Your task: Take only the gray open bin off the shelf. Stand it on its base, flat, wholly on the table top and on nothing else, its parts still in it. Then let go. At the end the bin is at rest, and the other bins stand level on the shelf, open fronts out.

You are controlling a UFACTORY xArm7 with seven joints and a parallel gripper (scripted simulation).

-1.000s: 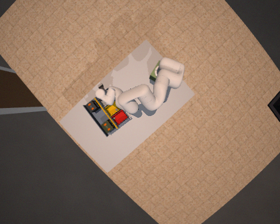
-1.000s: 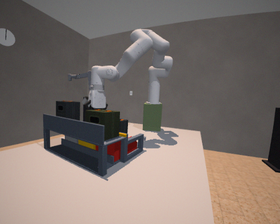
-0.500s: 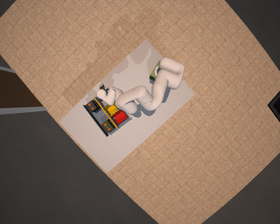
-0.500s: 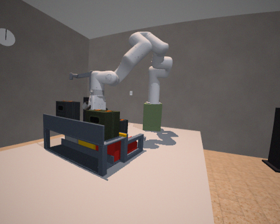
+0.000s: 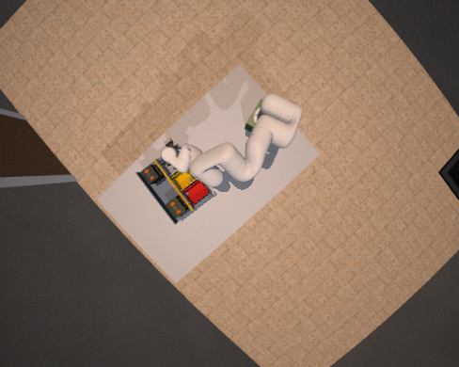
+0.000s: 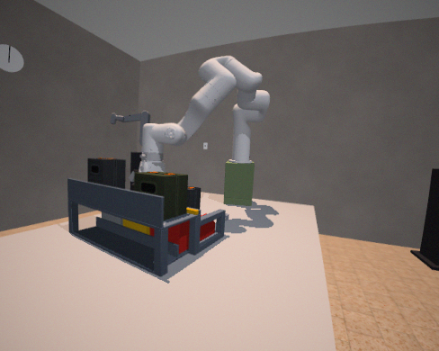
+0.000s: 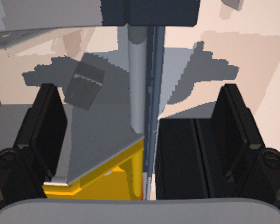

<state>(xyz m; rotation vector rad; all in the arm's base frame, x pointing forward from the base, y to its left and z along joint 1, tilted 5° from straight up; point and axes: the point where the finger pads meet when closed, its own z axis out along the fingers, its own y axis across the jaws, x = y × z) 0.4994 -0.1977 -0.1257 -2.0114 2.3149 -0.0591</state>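
In the wrist view my gripper (image 7: 139,102) is open and empty, with a finger on each side of an upright shelf divider (image 7: 148,90). The gray bin (image 7: 91,139) lies left of the divider, below the left finger, with a dark gray block (image 7: 87,87) in it. A yellow bin (image 7: 104,179) shows under its near edge. A black bin (image 7: 191,159) lies right of the divider. In the exterior view the gripper (image 6: 136,171) hangs behind the dark shelf (image 6: 116,198), between a black bin (image 6: 106,171) and a green bin (image 6: 162,191). From above the gripper (image 5: 169,143) is at the shelf's far end.
The shelf (image 5: 161,199) stands on the pale table (image 5: 140,221) (image 6: 210,292). It also holds a red bin (image 5: 197,192) (image 6: 180,234), a yellow bin (image 5: 183,179), a green bin (image 5: 177,206) and a black bin (image 5: 150,174). The arm's green base (image 6: 238,182) stands at the table's far side.
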